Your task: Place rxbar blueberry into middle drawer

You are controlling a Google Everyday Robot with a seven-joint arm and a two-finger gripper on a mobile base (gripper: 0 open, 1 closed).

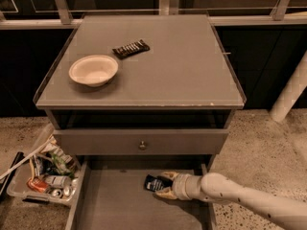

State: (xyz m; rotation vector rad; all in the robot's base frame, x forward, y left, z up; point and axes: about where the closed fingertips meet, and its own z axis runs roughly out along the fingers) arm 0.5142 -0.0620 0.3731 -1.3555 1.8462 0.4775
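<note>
The gripper [164, 185] is opening around one end of the bar [152, 182] inside the drawer [120, 207], toward its back right. The bar is looking light, flat and slick-wrapped, so clamping across its narrow width is probably suiting it best.

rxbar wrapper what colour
rxbar blueberry is dark blue with white marks, at the gripper in the middle drawer; camera view.
</note>
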